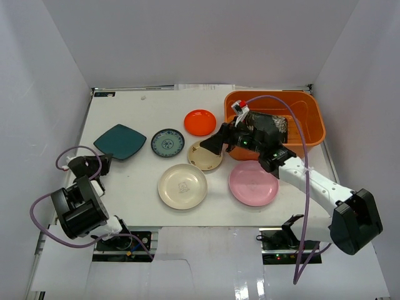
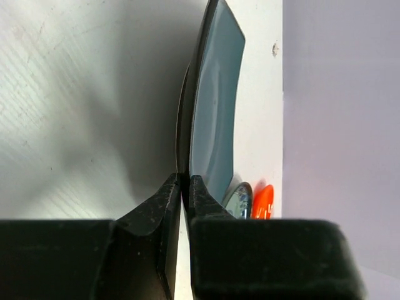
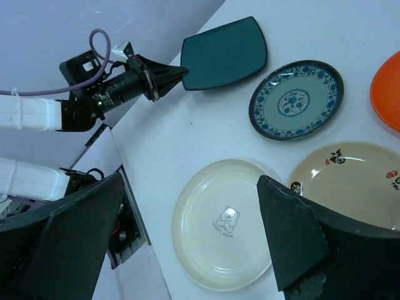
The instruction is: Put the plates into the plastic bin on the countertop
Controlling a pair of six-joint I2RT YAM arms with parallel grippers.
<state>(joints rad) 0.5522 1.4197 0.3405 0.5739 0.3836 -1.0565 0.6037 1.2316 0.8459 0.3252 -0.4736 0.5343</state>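
A plate [image 1: 270, 127] lies in the bin [image 1: 315, 122] at the countertop's [image 1: 134, 106] far right, other plates [image 1: 182, 186] to its left.

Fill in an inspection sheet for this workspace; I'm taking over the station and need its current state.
Surface: white countertop, six plates on it.
Job's things: orange bin holds the dark floral plate; teal plate, blue-patterned plate, orange-red plate, tan plate, cream plate and pink plate are outside it.
Clutter: nothing seen.
Grippers: left gripper shut on the teal plate's edge; right gripper open, empty, near the tan plate.
Cables: purple cable crosses over the bin; second purple cable loops beside the left gripper.
Surroundings: pale walls.
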